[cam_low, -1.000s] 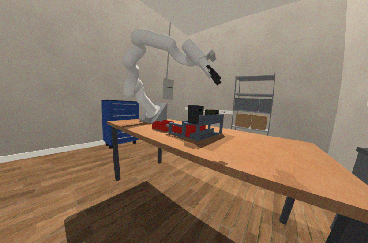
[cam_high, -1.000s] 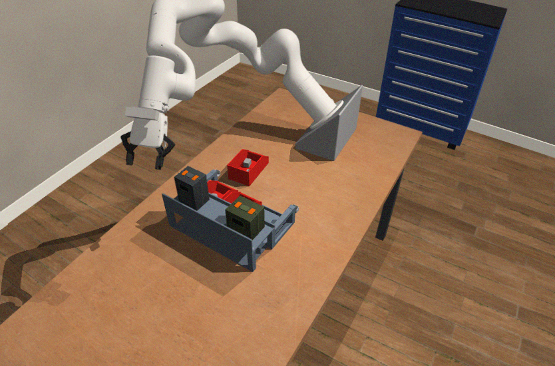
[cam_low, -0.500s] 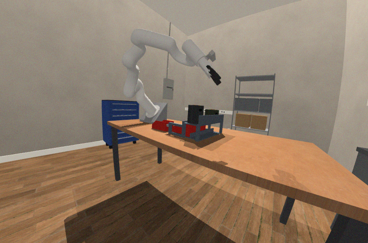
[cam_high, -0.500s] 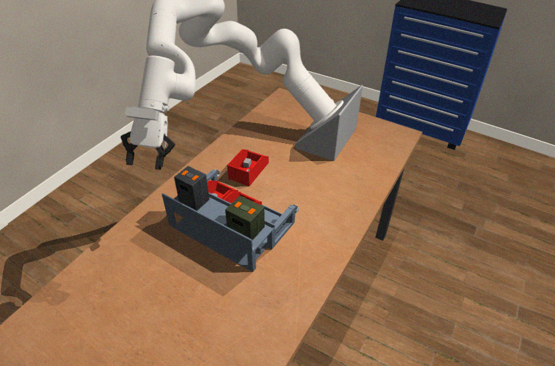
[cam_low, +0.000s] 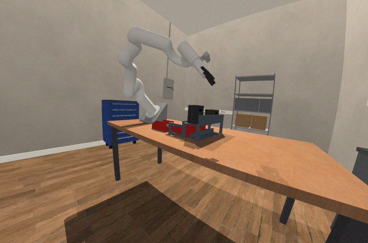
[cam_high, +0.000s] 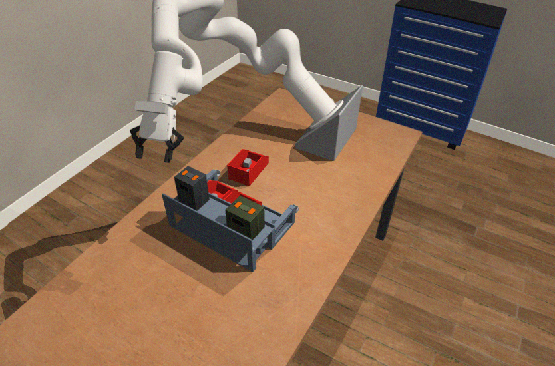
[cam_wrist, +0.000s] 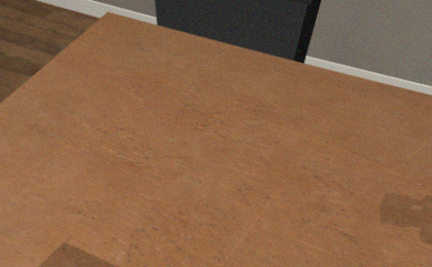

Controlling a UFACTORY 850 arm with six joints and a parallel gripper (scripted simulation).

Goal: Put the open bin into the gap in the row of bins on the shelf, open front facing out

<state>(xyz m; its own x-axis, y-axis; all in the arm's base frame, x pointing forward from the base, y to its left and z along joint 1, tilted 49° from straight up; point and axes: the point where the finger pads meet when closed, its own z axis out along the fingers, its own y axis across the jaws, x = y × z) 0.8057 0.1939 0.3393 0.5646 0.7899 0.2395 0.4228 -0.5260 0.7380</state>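
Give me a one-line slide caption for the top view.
White arm's open gripper hangs high, holding nothing, while the loose red open bin waits on the wooden table behind the grey shelf.

No text or labels can be read

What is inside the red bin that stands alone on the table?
The red bin holds one small grey part, seen from above. Its near wall covers part of the floor inside, so anything lying low there cannot be seen.

Wooden table (cam_high: 330, 241): grey shelf (cam_high: 213, 230), red open bin (cam_high: 247, 167), arm's base wedge (cam_high: 330, 134).
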